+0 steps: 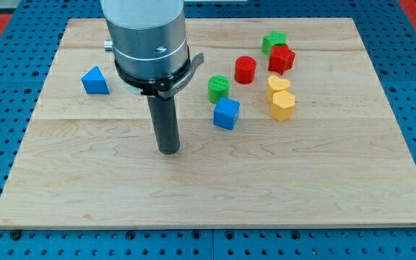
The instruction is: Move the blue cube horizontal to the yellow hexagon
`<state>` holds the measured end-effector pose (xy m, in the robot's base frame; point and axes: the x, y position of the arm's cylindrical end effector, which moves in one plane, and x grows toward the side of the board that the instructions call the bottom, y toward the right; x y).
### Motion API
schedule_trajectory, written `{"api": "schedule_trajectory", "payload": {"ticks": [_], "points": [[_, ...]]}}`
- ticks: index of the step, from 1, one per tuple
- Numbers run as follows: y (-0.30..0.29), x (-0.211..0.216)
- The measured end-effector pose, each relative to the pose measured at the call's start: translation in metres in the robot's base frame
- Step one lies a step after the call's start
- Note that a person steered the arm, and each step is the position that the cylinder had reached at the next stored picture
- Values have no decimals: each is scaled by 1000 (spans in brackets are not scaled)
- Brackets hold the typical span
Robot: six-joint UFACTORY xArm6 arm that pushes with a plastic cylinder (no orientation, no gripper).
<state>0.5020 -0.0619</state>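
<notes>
The blue cube (pixel 226 113) sits on the wooden board right of centre. The yellow hexagon (pixel 278 84) lies up and to the right of it, touching a yellow heart-like block (pixel 283 105) just above it. My tip (pixel 168 151) rests on the board to the left of the blue cube and slightly lower, about a cube and a half's width away and not touching any block. The arm's grey body hides part of the board above the tip.
A green cylinder (pixel 218 88) stands just above the blue cube. A red cylinder (pixel 245 69), a red star (pixel 282 59) and a green star (pixel 273 42) sit above the yellow blocks. A blue triangle (pixel 94 81) lies at the left. The board (pixel 85 188) rests on a blue pegboard.
</notes>
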Motion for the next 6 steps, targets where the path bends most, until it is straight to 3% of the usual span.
{"api": "schedule_trajectory", "payload": {"ticks": [2,4,6], "points": [[11,5],[74,-2],[129,-54]]}}
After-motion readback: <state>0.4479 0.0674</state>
